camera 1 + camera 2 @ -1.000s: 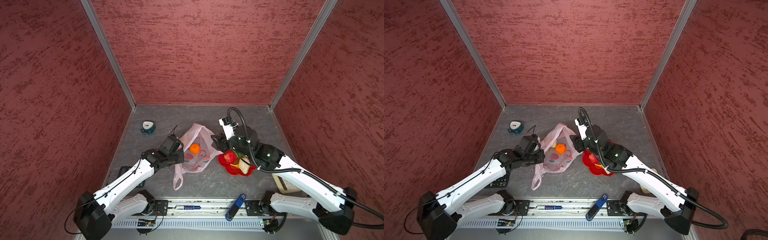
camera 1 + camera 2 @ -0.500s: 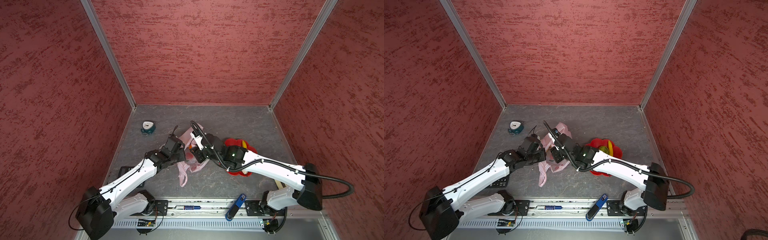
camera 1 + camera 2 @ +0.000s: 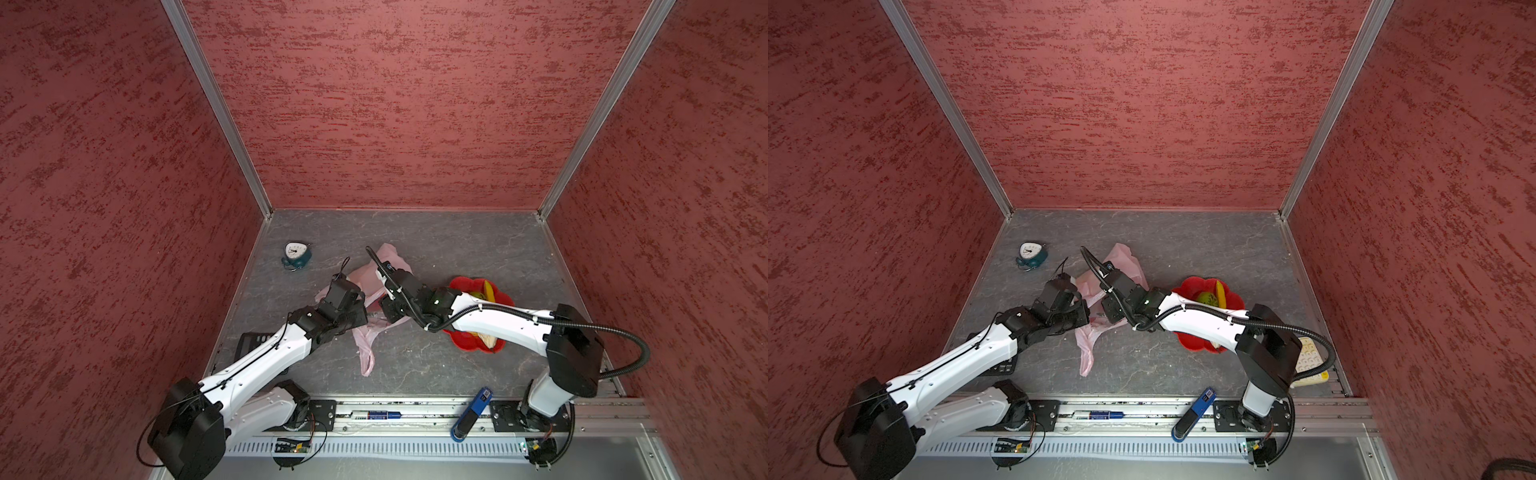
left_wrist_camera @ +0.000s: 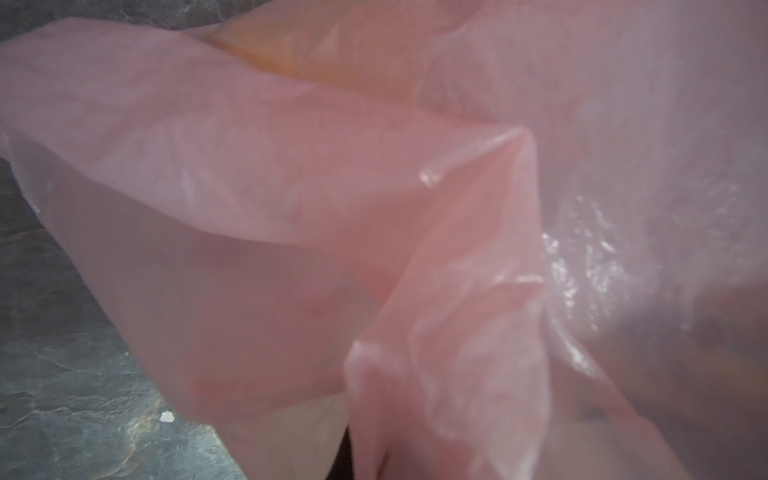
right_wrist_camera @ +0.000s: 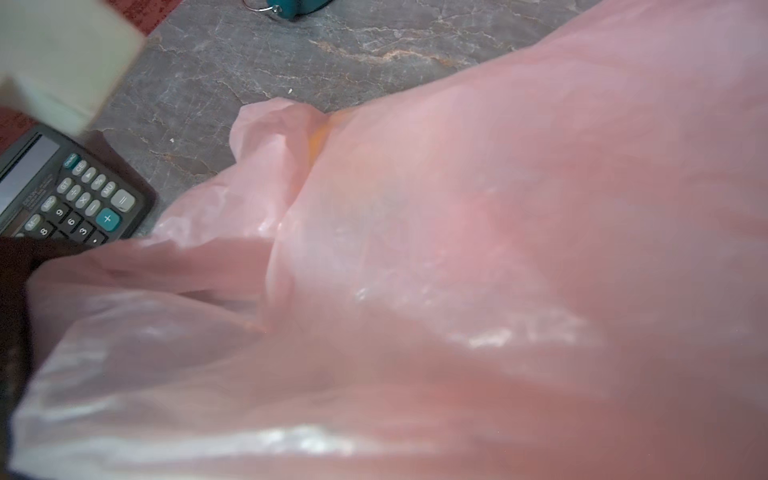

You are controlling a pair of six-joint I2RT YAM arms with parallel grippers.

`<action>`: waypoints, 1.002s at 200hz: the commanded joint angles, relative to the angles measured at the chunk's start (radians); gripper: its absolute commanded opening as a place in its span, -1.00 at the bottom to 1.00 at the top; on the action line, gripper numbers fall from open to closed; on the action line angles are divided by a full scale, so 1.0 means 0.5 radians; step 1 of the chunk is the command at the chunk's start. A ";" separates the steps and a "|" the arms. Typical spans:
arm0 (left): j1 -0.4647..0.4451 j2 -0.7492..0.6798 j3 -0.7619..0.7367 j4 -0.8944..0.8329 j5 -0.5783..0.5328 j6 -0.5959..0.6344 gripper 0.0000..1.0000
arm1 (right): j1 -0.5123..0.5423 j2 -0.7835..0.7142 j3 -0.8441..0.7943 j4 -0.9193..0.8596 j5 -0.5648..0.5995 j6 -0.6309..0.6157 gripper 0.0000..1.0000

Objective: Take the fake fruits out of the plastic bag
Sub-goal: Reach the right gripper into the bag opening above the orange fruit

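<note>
- Where grey table (image 3: 457, 249) meets red walls (image 3: 395, 104), bag (image 3: 365, 349) lies left of plate (image 3: 469, 345).
- Bag pinched by left gripper (image 3: 362, 311); right gripper (image 3: 386, 309) fingers hidden, state unclear.
- Before, right gripper was at bag's right edge; now farther left at bag.

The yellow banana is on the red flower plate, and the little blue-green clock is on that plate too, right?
Not quite. The banana does lie on the red plate, but the little clock stands on the bare table, over by the left wall, on the other side of the pink bag. Both top views show it.
</note>
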 commanded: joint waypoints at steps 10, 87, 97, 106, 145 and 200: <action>0.030 -0.047 -0.057 0.007 0.030 0.000 -0.82 | -0.057 0.061 0.064 0.031 0.118 -0.020 -0.20; 0.127 -0.126 -0.083 -0.062 0.052 0.058 -0.82 | -0.263 -0.418 -0.013 -0.284 0.559 -0.145 0.12; 0.131 -0.129 -0.079 -0.060 0.060 0.064 -0.82 | -0.281 -0.474 -0.007 -0.308 0.530 -0.183 0.21; 0.136 -0.130 -0.071 -0.059 0.062 0.064 -0.82 | -0.283 -0.508 0.005 -0.330 0.470 -0.229 0.29; 0.161 -0.136 -0.046 -0.053 0.061 0.067 -0.82 | -0.283 -0.676 0.040 -0.461 0.345 -0.302 0.57; 0.180 -0.106 0.016 -0.033 0.096 0.093 -0.82 | -0.273 -0.894 0.042 -0.484 0.150 -0.329 0.19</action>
